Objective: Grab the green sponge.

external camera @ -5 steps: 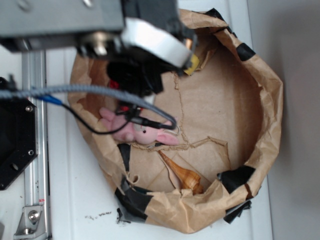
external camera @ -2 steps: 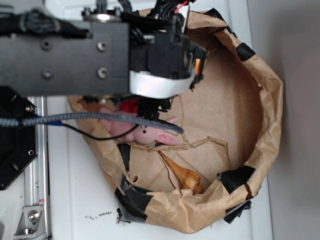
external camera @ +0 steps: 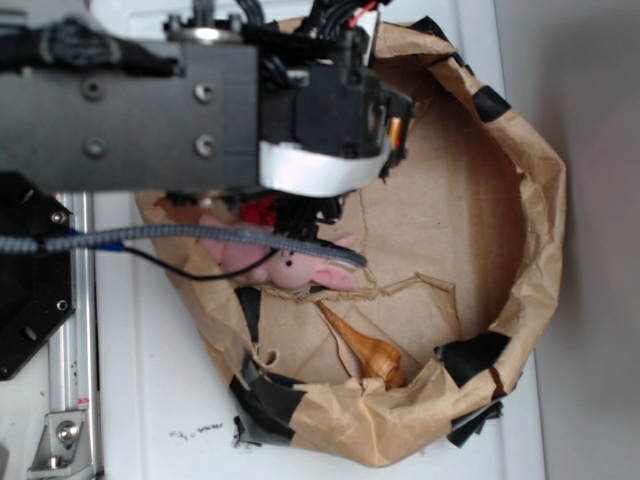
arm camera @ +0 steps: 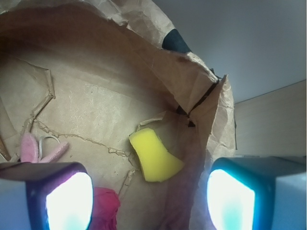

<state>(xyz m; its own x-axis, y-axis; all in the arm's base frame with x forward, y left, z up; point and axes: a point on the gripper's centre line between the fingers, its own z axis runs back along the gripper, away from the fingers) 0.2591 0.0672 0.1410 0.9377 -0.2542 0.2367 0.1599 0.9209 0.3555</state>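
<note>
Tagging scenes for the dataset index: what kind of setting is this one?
Likely a lab robot workcell, not a home: a taped brown paper bin on a white tabletop, aluminium rail alongside. Inside lie a yellow sponge, a pink plush bunny and a seashell.

Exterior view: robot arm over a brown paper bag nest on a white tabletop.

The arm (external camera: 200,115) reaches from the left over the upper left rim of the paper bag (external camera: 530,230), which is patched with black tape. Below the arm's wrist lie a pink plush bunny (external camera: 285,268) and, partly hidden, a red cloth ball (external camera: 258,210). A spiral seashell (external camera: 365,350) lies near the lower rim. A grey cable (external camera: 190,238) crosses the bunny.
</note>
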